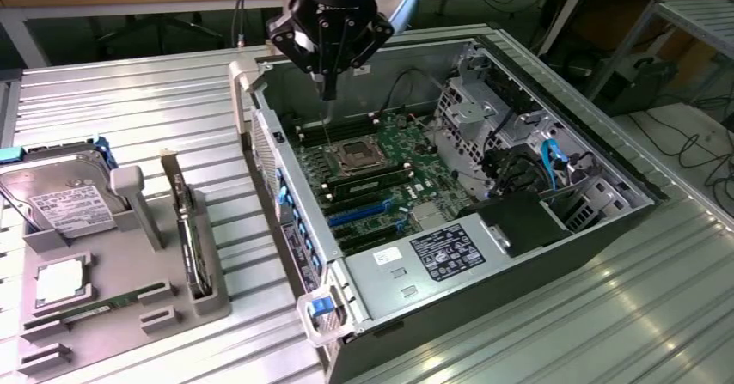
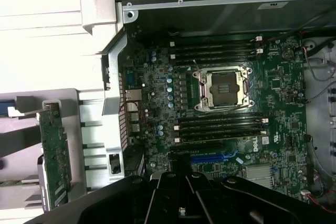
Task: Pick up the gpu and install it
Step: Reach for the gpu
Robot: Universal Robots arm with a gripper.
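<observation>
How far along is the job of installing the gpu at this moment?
Nothing looks done yet: the gpu stands on edge in the gray holder, outside the computer case. The gripper is shut, holds nothing, and hangs above the motherboard. Both picking up and installing are left.

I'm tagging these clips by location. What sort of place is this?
Probably a robotics lab bench for computer assembly: an open computer case lies on a ribbed metal table, a grey holder keeps parts like a hard drive, and the pincer hangs over the motherboard.
</observation>
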